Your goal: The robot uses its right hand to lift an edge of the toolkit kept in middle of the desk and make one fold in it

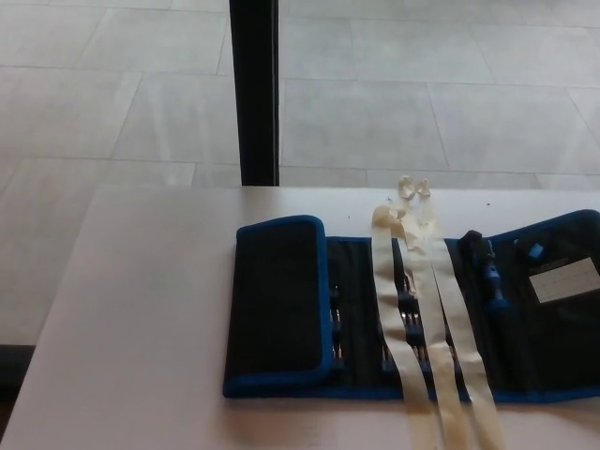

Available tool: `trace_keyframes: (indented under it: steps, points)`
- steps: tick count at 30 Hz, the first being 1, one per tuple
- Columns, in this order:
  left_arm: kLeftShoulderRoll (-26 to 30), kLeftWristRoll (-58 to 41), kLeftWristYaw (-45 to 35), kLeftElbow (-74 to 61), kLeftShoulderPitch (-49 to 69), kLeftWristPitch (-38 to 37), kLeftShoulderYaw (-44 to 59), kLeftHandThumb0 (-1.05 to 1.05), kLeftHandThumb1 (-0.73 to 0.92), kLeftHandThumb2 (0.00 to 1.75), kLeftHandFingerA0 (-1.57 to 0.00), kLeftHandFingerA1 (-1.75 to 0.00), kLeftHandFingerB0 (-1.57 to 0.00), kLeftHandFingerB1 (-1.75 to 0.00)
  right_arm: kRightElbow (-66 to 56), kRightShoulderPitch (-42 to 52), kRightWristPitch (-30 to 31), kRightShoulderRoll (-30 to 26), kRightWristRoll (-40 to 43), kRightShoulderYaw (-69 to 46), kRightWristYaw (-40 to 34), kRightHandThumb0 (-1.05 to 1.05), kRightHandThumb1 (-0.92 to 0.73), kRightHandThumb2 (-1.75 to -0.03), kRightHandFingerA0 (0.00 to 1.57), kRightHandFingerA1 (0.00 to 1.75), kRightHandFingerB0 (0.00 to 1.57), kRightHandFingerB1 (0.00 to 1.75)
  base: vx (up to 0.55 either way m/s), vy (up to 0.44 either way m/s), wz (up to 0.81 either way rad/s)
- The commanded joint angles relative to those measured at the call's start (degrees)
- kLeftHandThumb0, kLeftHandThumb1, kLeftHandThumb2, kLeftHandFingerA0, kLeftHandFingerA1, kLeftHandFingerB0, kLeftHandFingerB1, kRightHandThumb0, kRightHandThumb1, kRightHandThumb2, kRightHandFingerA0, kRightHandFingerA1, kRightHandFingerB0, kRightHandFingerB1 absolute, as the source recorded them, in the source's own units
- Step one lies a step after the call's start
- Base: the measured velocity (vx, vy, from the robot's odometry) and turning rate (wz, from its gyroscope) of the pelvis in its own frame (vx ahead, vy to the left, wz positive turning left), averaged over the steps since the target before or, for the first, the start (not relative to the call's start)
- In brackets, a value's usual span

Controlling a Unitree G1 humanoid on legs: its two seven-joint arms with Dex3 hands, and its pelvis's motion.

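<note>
A black toolkit roll with blue trim (412,309) lies flat on the white desk (141,328), running from the middle to the right edge of the head view. Its left flap (278,300) is folded over onto the tool pockets. The middle and right parts lie spread, showing small blue-handled tools (492,277) and a white label (562,278). Three cream straps (422,328) cross the kit from back to front. Neither hand shows in the picture.
A black vertical post (254,89) stands behind the desk's far edge. Beyond it is a pale tiled floor (422,94). The desk's left half is bare white surface.
</note>
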Motion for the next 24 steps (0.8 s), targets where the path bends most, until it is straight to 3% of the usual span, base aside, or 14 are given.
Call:
trace_keyframes:
  steps: [1,4,5,6,7,10,11,12,13,14,15,16,17,24]
  points:
    - [1.7,-0.7,0.5,0.4,-0.2,-0.3,-0.2,-0.62,0.52,0.56,-0.70,-0.68,-0.63,-0.51,3.8,-2.6,5.6,-0.3,0.7,-0.2,0.3,-0.57,-0.69,-0.60,0.39,0.44,0.27,0.35,0.00,0.000,0.00]
    - [1.7,-1.3,0.4,0.2,-0.5,-0.2,0.4,-0.62,0.51,0.56,-0.69,-0.66,-0.62,-0.51,6.5,-3.8,6.5,0.3,1.9,-1.9,-0.2,-0.55,-0.69,-0.60,0.39,0.45,0.28,0.37,0.00,0.000,0.00]
    - [1.6,-1.4,-0.2,0.0,-0.7,-0.2,0.3,-0.61,0.38,0.82,-0.65,-0.71,-0.53,-0.61,9.2,-4.3,7.3,0.9,2.6,-3.6,-2.3,-0.53,-0.72,-0.60,0.44,0.47,0.26,0.37,0.00,0.000,0.00]
    - [1.6,-1.4,-0.5,-0.1,-0.7,-0.2,0.3,-0.61,0.38,0.82,-0.65,-0.71,-0.53,-0.61,10.1,-4.4,7.5,1.2,2.6,-4.3,-3.1,-0.53,-0.72,-0.60,0.44,0.47,0.26,0.37,0.00,0.000,0.00]
    - [1.7,-1.0,-0.6,0.1,-0.8,-0.2,-0.1,-0.62,0.52,0.56,-0.71,-0.70,-0.59,-0.50,11.2,-4.5,7.9,1.4,2.7,-4.9,-3.3,-0.53,-0.74,-0.62,0.40,0.46,0.22,0.35,0.00,0.000,0.00]
    - [1.8,-0.8,-0.7,0.2,-0.6,-0.1,-0.4,-0.62,0.52,0.56,-0.71,-0.70,-0.59,-0.50,13.2,-5.8,8.9,2.1,3.4,-6.7,-4.9,-0.51,-0.72,-0.61,0.42,0.47,0.25,0.36,0.00,0.000,0.00]
    - [1.9,-0.4,-0.5,0.1,-0.3,-0.4,-0.8,-0.62,0.53,0.56,-0.70,-0.69,-0.59,-0.49,13.7,-6.3,9.0,2.3,3.2,-6.9,-5.2,-0.50,-0.72,-0.60,0.45,0.48,0.27,0.36,0.00,0.000,0.00]
    - [1.9,-0.8,-0.5,0.0,-0.1,-0.3,-0.5,-0.63,0.40,0.84,-0.64,-0.71,-0.53,-0.60,13.4,-6.7,9.8,2.6,3.2,-6.8,-5.7,-0.48,-0.74,-0.61,0.43,0.46,0.27,0.36,0.00,0.000,0.00]
    - [1.7,-1.3,-0.4,0.2,0.1,-0.7,-0.1,-0.62,0.52,0.56,-0.63,-0.63,-0.56,-0.49,11.6,-6.7,11.7,3.1,4.0,-6.8,-5.3,-0.49,-0.74,-0.61,0.42,0.46,0.27,0.37,0.00,0.000,0.00]
    - [1.7,-0.9,-0.1,0.1,0.3,-0.9,-0.4,-0.62,0.51,0.56,-0.64,-0.63,-0.59,-0.50,10.9,-7.1,12.4,3.6,3.9,-6.6,-6.3,-0.49,-0.72,-0.60,0.44,0.46,0.29,0.38,0.00,0.000,0.00]
    - [1.8,-0.7,0.0,0.2,0.3,-0.9,-0.5,-0.63,0.39,0.83,-0.63,-0.70,-0.55,-0.61,10.4,-7.3,13.0,3.9,4.1,-6.4,-5.9,-0.49,-0.72,-0.61,0.44,0.46,0.28,0.39,0.00,0.000,0.00]
    - [1.8,-0.4,0.0,0.2,0.3,-0.8,-0.8,-0.64,0.52,0.55,-0.67,-0.66,-0.60,-0.50,9.3,-7.5,13.9,4.4,4.0,-5.8,-6.2,-0.52,-0.69,-0.61,0.51,0.48,0.31,0.41,0.00,0.000,0.00]
    - [1.8,-0.6,-0.2,0.3,0.2,-0.8,-0.7,-0.64,0.39,0.83,-0.65,-0.72,-0.54,-0.61,8.4,-7.7,14.9,4.7,4.4,-5.1,-5.0,-0.51,-0.73,-0.61,0.45,0.46,0.26,0.39,0.00,0.000,0.00]
    - [1.5,-1.0,-0.2,0.3,0.2,-0.4,-0.4,-0.64,0.39,0.82,-0.67,-0.72,-0.55,-0.60,-1.7,-8.9,21.8,10.4,6.7,-2.4,-7.5,-0.50,-0.69,-0.61,0.51,0.45,0.31,0.40,0.00,0.000,0.00]
